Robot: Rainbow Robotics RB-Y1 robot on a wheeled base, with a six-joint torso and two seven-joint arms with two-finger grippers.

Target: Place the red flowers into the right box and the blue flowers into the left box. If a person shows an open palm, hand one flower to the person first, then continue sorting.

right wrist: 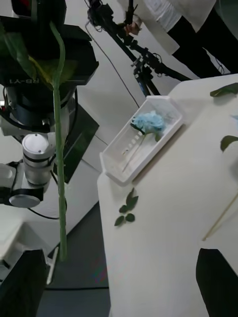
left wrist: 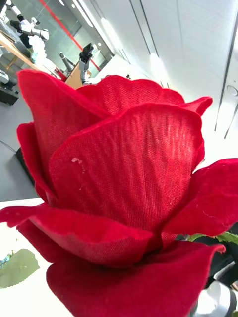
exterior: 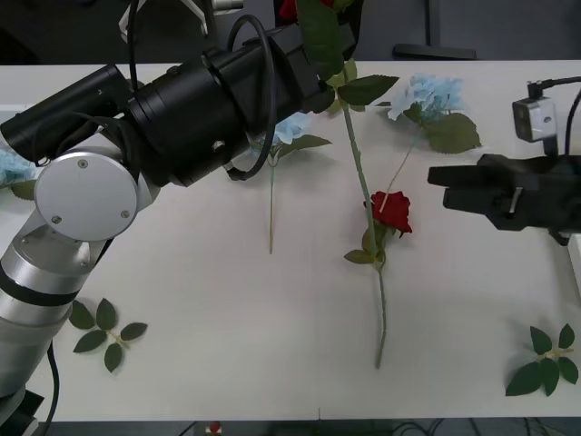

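A: Where's the left gripper (exterior: pixel 304 41)?

B: Raised over the far middle of the white table (exterior: pixel 209 318), arm stretched across. It's clenched on a red rose: the held rose (left wrist: pixel 124 198) blooms right in front of its wrist camera, and in the front view its long green stem (exterior: pixel 361 191) hangs down from the jaws toward the tabletop. The right wrist view shows that same stem dangling in the air.

A: And the right gripper (exterior: pixel 438 186)?

B: Raised over the table's right side, black fingers (right wrist: pixel 215 280) spread and holding nothing. They point toward the second red rose (exterior: pixel 392 211), which lies flat below and beyond the fingertips, its own stem running toward the table's near edge.

A: Blue flowers?

B: One blue hydrangea (exterior: pixel 434 95) lies farther out than the right jaws, with a big leaf beside it. Another hydrangea (exterior: pixel 289 129) lies just under the left forearm, its stem pointing toward the near edge. A third hydrangea head (right wrist: pixel 148 121) sits inside the left box (right wrist: pixel 114 166), which rests at the table's left end, well away from both jaws.

A: Anything else?

B: Loose leaf sprigs: one sprig (exterior: pixel 104 329) near the left arm's elbow, another sprig (exterior: pixel 545 361) on the near side of the right gripper.
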